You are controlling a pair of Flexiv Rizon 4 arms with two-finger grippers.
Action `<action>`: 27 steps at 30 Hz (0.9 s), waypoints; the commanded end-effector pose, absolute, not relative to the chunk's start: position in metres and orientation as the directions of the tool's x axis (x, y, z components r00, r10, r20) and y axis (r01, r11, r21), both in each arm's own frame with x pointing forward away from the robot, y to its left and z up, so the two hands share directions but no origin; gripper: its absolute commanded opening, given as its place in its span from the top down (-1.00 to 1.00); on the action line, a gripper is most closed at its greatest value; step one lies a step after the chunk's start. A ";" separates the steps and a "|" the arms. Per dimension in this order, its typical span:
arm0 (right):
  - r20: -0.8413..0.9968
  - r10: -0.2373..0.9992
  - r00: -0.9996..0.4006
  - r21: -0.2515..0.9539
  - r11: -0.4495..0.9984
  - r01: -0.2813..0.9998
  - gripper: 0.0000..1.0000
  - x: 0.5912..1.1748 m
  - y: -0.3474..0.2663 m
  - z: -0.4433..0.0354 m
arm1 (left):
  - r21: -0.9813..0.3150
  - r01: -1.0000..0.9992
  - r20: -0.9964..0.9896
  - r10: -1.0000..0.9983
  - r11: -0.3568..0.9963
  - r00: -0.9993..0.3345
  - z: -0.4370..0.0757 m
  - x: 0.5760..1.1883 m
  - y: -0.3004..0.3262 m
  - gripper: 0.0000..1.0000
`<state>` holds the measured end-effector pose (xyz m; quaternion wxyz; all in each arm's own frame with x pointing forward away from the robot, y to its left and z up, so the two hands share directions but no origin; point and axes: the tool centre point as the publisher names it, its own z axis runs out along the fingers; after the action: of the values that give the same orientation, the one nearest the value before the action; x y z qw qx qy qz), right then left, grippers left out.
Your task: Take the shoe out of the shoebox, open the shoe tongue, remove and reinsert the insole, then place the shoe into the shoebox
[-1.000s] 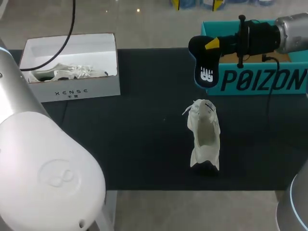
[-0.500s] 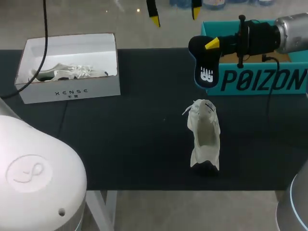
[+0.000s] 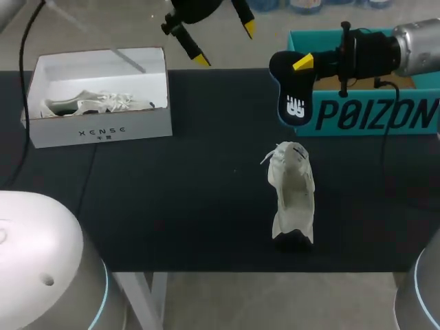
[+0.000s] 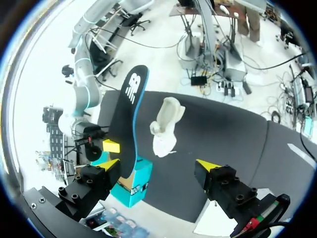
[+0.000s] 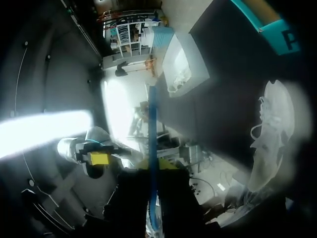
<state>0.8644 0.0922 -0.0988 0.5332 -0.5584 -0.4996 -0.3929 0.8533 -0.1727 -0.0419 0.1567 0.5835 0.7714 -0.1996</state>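
Black insole (image 3: 294, 103) between right jaws

head: high behind, looking down on table (image 3: 172, 206) | wrists: fisheye, outward | all share shoe (image 3: 292, 196), insole (image 3: 294, 96)

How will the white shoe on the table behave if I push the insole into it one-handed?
Probably light and apt to slide or tip: the shoe sits unbraced on the table, the left gripper open and far off. Its upper looks soft and crumpled, so it may buckle rather than resist the insole held by the right gripper.
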 end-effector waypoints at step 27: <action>0.971 0.143 0.193 -0.204 0.069 0.977 1.00 0.865 0.093 -0.099 | -0.376 0.924 -0.927 -0.032 0.064 -0.375 -0.056 0.867 -0.183 -1.00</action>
<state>0.8644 0.0923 -0.0988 0.5333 -0.5583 -0.4995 -0.3930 0.8717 -0.1830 -0.0532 0.3482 0.4331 0.6383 -0.5327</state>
